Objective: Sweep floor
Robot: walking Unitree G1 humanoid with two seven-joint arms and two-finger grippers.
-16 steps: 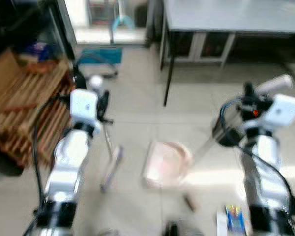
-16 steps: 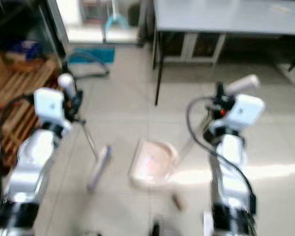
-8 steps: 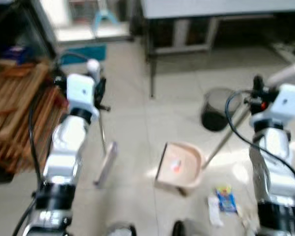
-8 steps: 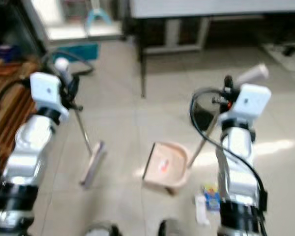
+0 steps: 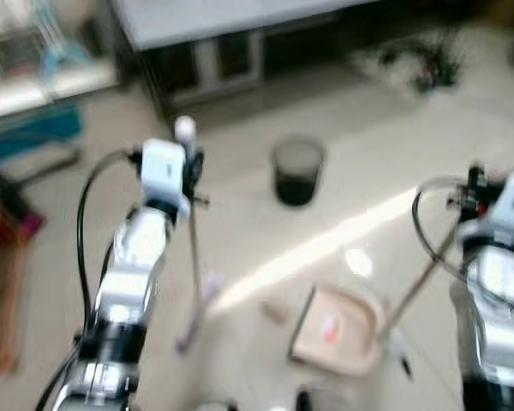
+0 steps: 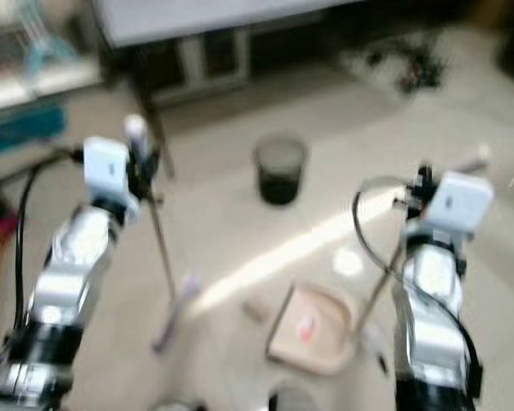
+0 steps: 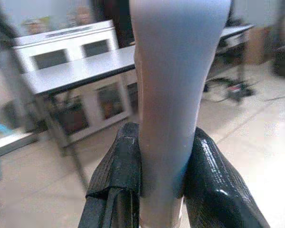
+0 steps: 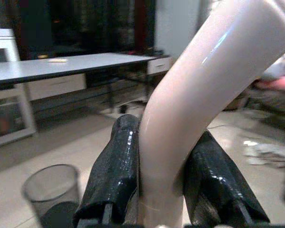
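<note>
— How will that broom (image 5: 193, 282) handle?

— Light and stiff, I'd judge, though the smooth pole could slip. The left pincer (image 7: 156, 190) is clamped near the top of the broom's handle; its head rests on the floor to the left. The right pincer (image 8: 156, 190) is closed round the dustpan handle (image 8: 199, 109), with the dustpan (image 5: 336, 332) on the floor near the robot's right.

— Anything unclear?

— It's all blurred. The scraps on the floor by the pan I can't identify. A dark bin (image 5: 296, 172) stands farther off.
</note>
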